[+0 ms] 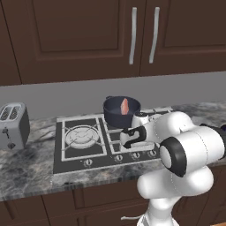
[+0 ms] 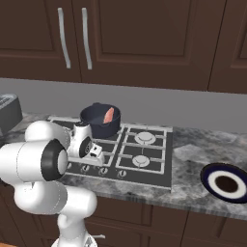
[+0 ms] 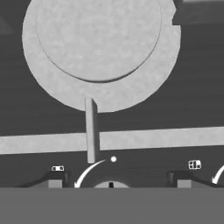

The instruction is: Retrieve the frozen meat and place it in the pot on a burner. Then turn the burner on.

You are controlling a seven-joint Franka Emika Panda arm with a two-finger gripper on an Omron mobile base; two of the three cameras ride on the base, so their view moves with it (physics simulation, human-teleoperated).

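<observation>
Hovering low over the stove's (image 1: 79, 152) front knob row, gripper (image 3: 116, 181) with jaws spread either side of a knob (image 3: 110, 184), nothing pinched, meat (image 1: 125, 106) leaning inside the pot (image 1: 115, 115) on a rear burner, toaster (image 1: 13, 125) left of the stove, plate (image 2: 225, 183) to its right.

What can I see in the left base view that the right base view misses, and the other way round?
The left base view alone shows the whole toaster on the counter beside the stove. The right base view alone shows a dark blue plate on the counter to the stove's other side. Both show the stove, the pot on a back burner with the meat leaning inside it, the wall cabinets, and the arm reaching low over the stove's front knobs.
</observation>
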